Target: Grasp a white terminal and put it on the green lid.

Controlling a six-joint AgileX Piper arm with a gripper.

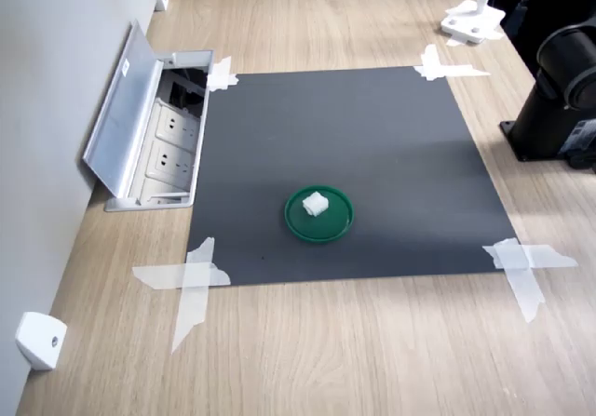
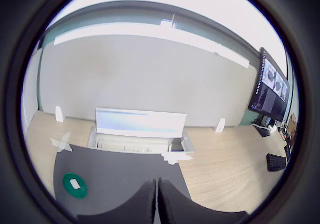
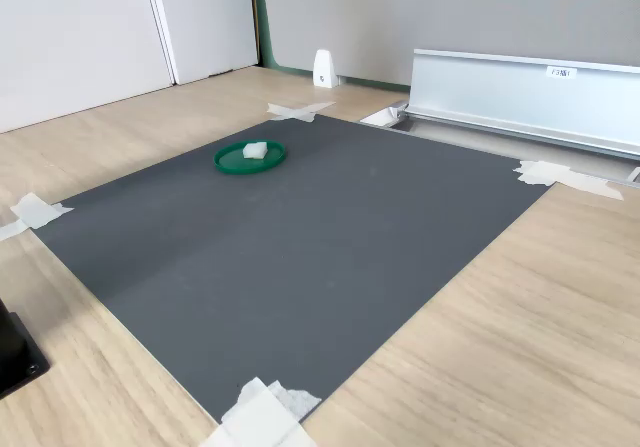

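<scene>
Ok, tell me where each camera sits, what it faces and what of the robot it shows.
First exterior view: high over the desk edge, looking down at the green lid holding the white terminal; arm base at the first exterior view's right.
Wrist view: raised on the arm, facing the wall; closed fingers show.
Second exterior view: low at a mat corner, facing the wall; no fingers.
All share lid and terminal.

A dark mat point(image 1: 345, 165) lay taped at its corners to the wooden desk point(image 1: 372, 360); an open socket box point(image 1: 154, 137) sat beside it.
</scene>
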